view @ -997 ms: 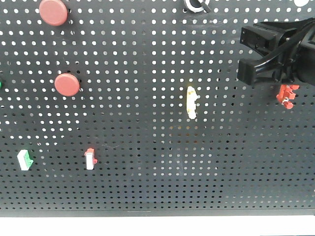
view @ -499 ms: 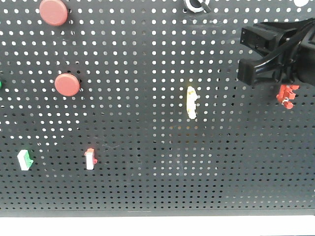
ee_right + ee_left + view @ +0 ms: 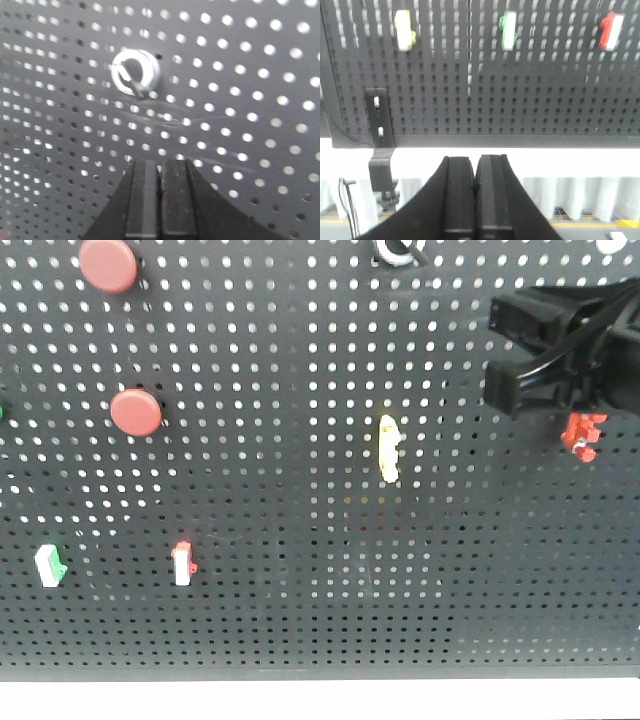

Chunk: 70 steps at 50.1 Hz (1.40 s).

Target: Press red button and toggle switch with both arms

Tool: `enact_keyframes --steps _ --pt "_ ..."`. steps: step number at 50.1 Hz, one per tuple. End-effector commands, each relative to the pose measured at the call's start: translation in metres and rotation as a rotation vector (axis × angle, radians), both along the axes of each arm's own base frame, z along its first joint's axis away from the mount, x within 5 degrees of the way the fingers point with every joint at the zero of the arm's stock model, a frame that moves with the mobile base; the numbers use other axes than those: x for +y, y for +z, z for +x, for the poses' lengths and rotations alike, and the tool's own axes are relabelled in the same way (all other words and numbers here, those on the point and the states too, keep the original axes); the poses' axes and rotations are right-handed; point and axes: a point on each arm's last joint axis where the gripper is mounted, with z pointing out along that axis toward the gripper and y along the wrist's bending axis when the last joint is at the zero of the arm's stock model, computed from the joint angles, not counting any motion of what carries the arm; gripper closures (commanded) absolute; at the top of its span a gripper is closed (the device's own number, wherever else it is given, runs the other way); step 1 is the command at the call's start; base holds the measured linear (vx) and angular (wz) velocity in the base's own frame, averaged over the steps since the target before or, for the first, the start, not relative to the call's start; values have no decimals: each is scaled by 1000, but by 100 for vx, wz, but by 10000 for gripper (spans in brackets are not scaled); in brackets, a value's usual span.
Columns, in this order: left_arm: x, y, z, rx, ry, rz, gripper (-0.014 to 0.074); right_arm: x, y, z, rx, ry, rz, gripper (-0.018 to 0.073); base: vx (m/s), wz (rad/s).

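Observation:
On the black pegboard [image 3: 300,520], the toggle switch [image 3: 398,250], a silver-white ring with a black lever, sits at the top edge. It also shows in the right wrist view [image 3: 135,72]. Two red buttons are at the upper left, one high [image 3: 108,264] and one lower [image 3: 136,412]. My right arm [image 3: 560,350] is in front of the board at the upper right. The right gripper [image 3: 160,162] is shut and empty, below and slightly right of the switch, apart from it. The left gripper [image 3: 475,159] is shut and empty, below the board's bottom edge.
A pale yellow handle-shaped piece [image 3: 388,448] is at mid-board and a red clip [image 3: 582,432] is under the right arm. Small green-and-white [image 3: 48,565] and red-and-white [image 3: 182,563] rocker switches sit lower left. A bracket [image 3: 379,125] holds the board's bottom corner.
The right arm has not moved. Nothing has visibly changed.

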Motion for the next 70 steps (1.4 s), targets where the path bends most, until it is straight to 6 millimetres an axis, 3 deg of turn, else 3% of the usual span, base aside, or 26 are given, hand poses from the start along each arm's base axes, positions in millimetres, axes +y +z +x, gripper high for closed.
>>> enact_keyframes --steps 1,32,38,43,45,54,61,70 --pt "0 -3 1 -43 2 -23 594 -4 18 -9 -106 15 30 562 0 0" --pt "0 -3 1 -41 2 -23 594 -4 18 -10 -101 12 28 562 0 0" --pt "0 -3 1 -41 2 -23 594 -12 25 -23 -110 13 66 562 0 0" --pt "0 -3 1 -41 2 -23 594 -34 20 -44 -130 -33 74 562 0 0" --pt "0 -3 1 -41 2 -23 594 -44 10 -51 -138 -61 88 562 0 0" --pt "0 -3 1 -41 2 -23 594 -82 -70 -88 -119 -221 97 562 0 0" --pt "0 -3 1 -41 2 -23 594 -98 -147 -119 -26 -325 88 562 0 0" --pt "0 -3 1 -41 2 -23 594 -108 -223 -147 28 -433 98 562 0 0"
